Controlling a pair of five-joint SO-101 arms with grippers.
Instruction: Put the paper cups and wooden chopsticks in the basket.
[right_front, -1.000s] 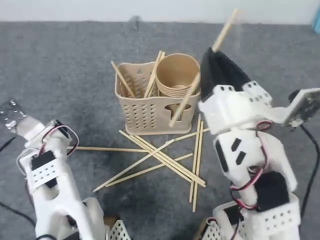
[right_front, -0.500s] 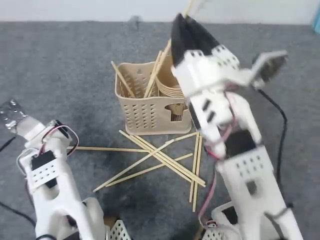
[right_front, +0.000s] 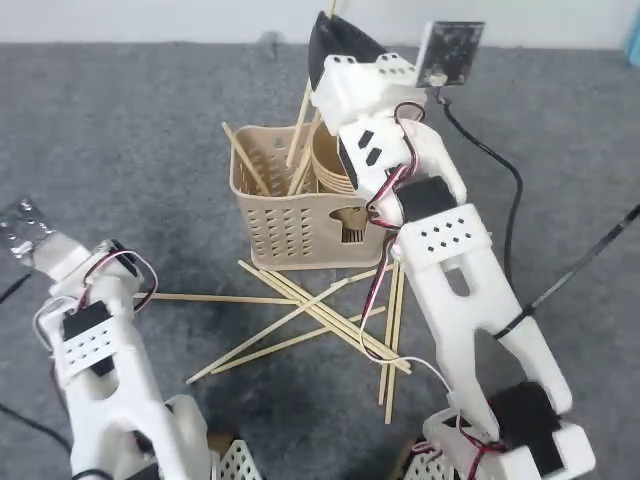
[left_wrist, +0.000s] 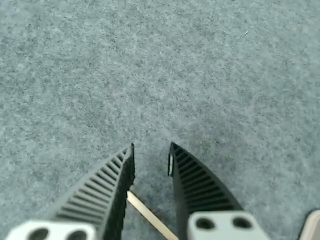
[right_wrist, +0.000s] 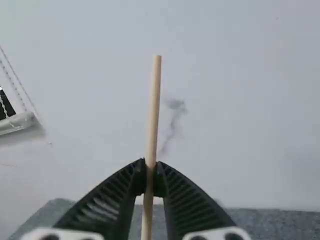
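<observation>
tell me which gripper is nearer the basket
Right. The right gripper is above the basket, shut on a chopstick; the left gripper, open, is well off to the side, low over carpet.

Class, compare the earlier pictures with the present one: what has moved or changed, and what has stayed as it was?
The right gripper, shut on a chopstick, swung from the right of the basket leftward and farther away, to above it. The stick went from slanting across the basket's front to nearly upright, its lower end dipping into the basket. Unchanged: the left gripper, the paper cups, the loose chopsticks.
</observation>
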